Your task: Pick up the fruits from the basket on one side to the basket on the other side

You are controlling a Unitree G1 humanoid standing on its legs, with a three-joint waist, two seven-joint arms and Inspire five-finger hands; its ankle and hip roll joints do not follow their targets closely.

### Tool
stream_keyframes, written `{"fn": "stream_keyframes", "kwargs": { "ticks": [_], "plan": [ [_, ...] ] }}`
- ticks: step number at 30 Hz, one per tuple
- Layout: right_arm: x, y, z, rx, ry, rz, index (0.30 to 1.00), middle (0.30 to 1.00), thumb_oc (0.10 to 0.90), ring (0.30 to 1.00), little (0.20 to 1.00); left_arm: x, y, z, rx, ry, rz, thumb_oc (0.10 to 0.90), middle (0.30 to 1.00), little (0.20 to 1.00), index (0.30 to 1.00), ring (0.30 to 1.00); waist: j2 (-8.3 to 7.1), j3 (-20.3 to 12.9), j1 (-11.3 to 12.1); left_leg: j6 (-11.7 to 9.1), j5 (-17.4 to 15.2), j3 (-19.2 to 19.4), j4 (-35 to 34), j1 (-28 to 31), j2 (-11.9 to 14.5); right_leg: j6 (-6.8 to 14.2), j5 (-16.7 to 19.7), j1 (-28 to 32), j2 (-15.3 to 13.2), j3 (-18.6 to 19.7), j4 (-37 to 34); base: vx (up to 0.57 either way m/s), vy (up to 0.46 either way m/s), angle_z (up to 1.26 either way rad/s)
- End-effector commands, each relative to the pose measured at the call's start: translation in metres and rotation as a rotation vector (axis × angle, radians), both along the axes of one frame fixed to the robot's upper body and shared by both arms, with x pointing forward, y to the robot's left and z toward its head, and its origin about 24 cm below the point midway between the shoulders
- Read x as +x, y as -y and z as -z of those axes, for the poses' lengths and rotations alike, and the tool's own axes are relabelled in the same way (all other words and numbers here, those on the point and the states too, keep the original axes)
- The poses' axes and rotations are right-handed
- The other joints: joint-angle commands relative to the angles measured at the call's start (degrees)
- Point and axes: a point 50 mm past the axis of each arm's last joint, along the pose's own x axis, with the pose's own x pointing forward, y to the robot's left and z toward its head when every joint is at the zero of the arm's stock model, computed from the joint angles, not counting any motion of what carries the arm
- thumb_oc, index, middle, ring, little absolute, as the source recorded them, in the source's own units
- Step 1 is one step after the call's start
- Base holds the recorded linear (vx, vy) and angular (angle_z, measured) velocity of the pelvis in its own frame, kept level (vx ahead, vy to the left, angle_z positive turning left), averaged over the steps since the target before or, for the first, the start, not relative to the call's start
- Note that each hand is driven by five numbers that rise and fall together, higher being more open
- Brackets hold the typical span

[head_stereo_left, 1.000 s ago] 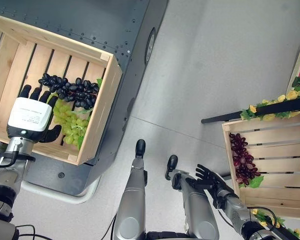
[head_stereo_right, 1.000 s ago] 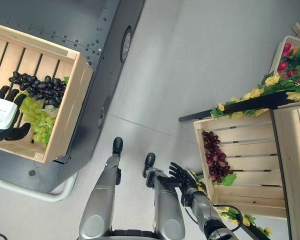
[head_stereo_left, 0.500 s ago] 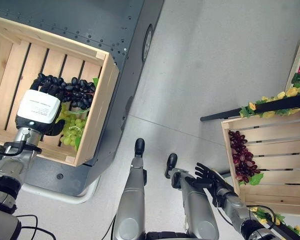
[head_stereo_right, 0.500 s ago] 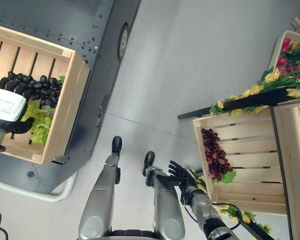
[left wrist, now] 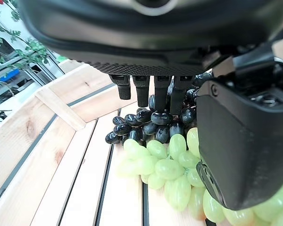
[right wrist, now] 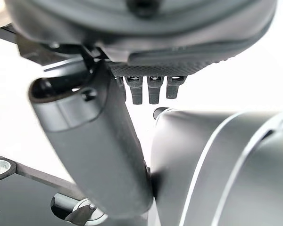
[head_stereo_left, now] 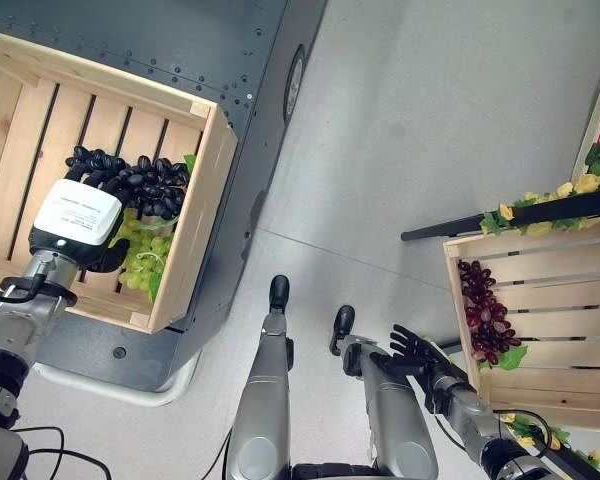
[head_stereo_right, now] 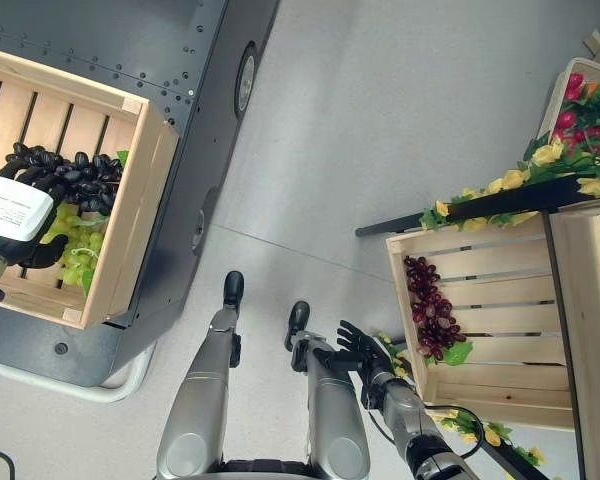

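The black grapes [head_stereo_left: 135,181] lie in the left wooden crate [head_stereo_left: 202,232] at the upper left of the frame, close against its right-hand wall, with a bunch of green grapes [head_stereo_left: 140,258] touching them on the near side. The left hand [head_stereo_left: 75,215] is down inside that crate, over both bunches; its fingers [left wrist: 161,95] reach onto the black grapes and look straight in the left wrist view, the tips touching the berries, with the thumb beside the green ones. How far the tips sink among the berries is hard to make out. To the left of the fruit the crate's slatted floor lies open.

The crate rests on a dark metal cart [head_stereo_left: 230,60], and beyond its edge a wide stretch of grey floor [head_stereo_left: 420,120] opens toward the right.

At the lower right, the right hand [head_stereo_left: 412,350] hangs low with its fingers spread and loose, holding nothing, just beside the right wooden crate [head_stereo_left: 540,390]. That crate holds red grapes [head_stereo_left: 485,315] and is cut off by the frame's edge. Yellow flowers with leaves [head_stereo_left: 550,205] trim a dark bar above it.
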Motion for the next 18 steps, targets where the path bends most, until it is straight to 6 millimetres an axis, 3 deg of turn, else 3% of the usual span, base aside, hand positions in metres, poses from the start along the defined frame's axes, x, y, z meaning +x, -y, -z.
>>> {"fn": "stream_keyframes", "kwargs": {
  "ticks": [1, 10, 18],
  "plan": [
    [-0.039, 0.032, 0.014, -0.102, -0.108, 0.022, 0.900, 0.900, 0.800, 0.900, 0.900, -0.010, -0.016, -0.032, 0.015, 0.128, -0.040, 0.800, 0.900, 0.900, 0.900, 0.900, 2.43, -0.58, -0.59, 3.86, -6.74, 4.37, 4.17, 0.41, -5.80, 1.73, 8.51, 2.38, 1.44, -1.29, -8.83, 0.00, 0.000, 0.00],
    [-0.043, 0.037, 0.017, -0.102, -0.128, 0.046, 0.900, 0.900, 0.800, 0.900, 0.900, -0.027, -0.029, -0.028, 0.028, 0.189, -0.061, 0.800, 0.900, 0.900, 0.900, 0.900, 3.64, -0.58, 0.28, 4.08, -6.97, 4.20, 3.80, 1.66, -6.22, 1.79, 8.09, 3.35, 0.73, -2.11, -8.73, 0.00, 0.000, 0.01],
    [-0.043, 0.037, 0.017, -0.104, -0.136, 0.038, 0.900, 0.900, 0.800, 0.900, 0.900, -0.031, -0.028, -0.015, 0.036, 0.181, -0.028, 0.800, 0.900, 0.900, 0.900, 0.900, 3.60, -0.58, 0.31, 4.04, -7.08, 4.35, 4.34, 1.36, -6.07, 1.63, 7.89, 3.17, 0.55, -2.25, -8.20, 0.00, 0.000, 0.00]
  ]
}}
